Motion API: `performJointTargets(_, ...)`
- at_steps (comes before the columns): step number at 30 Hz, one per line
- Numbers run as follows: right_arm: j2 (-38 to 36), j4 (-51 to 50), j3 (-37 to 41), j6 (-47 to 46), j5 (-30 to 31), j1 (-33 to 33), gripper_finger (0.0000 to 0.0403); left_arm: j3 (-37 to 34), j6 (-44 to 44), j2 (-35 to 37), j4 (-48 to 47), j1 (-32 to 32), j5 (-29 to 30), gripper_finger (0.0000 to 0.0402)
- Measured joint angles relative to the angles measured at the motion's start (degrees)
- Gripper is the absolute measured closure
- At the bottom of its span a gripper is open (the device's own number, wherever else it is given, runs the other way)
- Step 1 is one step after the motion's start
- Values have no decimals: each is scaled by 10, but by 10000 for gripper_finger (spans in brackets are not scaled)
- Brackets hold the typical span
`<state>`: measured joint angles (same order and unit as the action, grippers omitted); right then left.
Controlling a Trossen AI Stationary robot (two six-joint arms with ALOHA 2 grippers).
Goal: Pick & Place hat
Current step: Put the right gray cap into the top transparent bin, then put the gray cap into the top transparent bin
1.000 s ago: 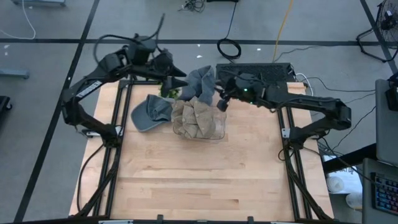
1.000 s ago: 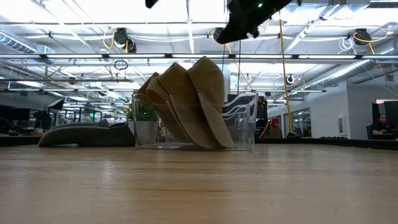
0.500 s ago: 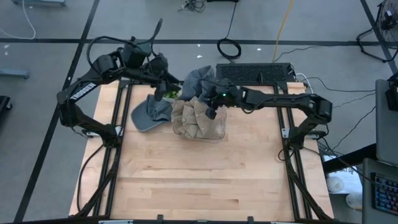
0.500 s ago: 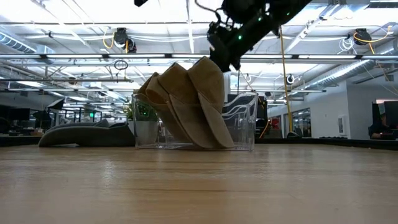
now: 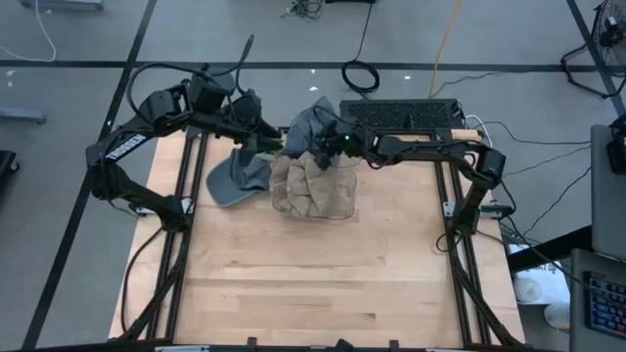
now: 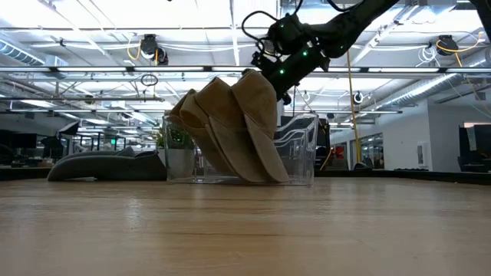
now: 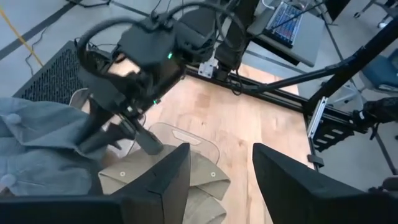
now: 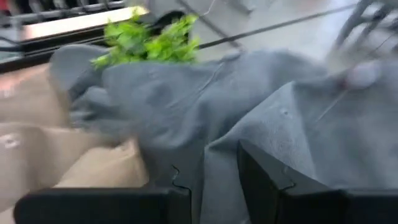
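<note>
A grey hat (image 5: 311,119) hangs bunched over the far end of a clear bin (image 6: 299,153) that holds several tan hats (image 5: 311,188), and my right gripper (image 5: 330,147) is shut on it. The low view has the right gripper (image 6: 270,77) just above the tan hats' tops, with the grey hat hidden behind them. A second grey hat (image 5: 238,178) lies flat on the table left of the bin. My left gripper (image 5: 262,137) hovers open above the table's far left part, near a green plant (image 5: 269,147), with nothing between its fingers. My right gripper pinches a fold of the grey hat's cloth (image 8: 208,163) between its two fingers, coming from the table's right and slanting slightly down. The rest of the hat spreads slack beyond the fingers toward the plant (image 8: 149,37). Whether it rests on the tan hats, I cannot tell.
A black mesh pad (image 5: 401,112) and cables lie past the table's far edge. The black frame rails (image 5: 455,235) run along both sides of the table. The near half of the wooden tabletop (image 5: 313,284) holds no objects.
My right gripper has come down and toward the table's left edge, from high above the bin to just over the tan hats' tops. My left gripper has drawn back a little toward the table's left edge.
</note>
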<state>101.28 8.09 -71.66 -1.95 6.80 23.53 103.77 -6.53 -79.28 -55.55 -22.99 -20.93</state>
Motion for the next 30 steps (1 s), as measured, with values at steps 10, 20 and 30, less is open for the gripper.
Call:
performJointTargets(10, -89, -20, 0, -14, -141, -43, 321, 0, -61, 1, -1, -6, 5, 223)
performJointTargets(20, -196, -79, 0, -8, -64, -84, 321, 0, -60, 0, 0, -4, -6, 249)
performJointTargets(30, -284, -95, 0, 34, 104, -168, 320, 0, -36, 1, -22, 6, -45, 245)
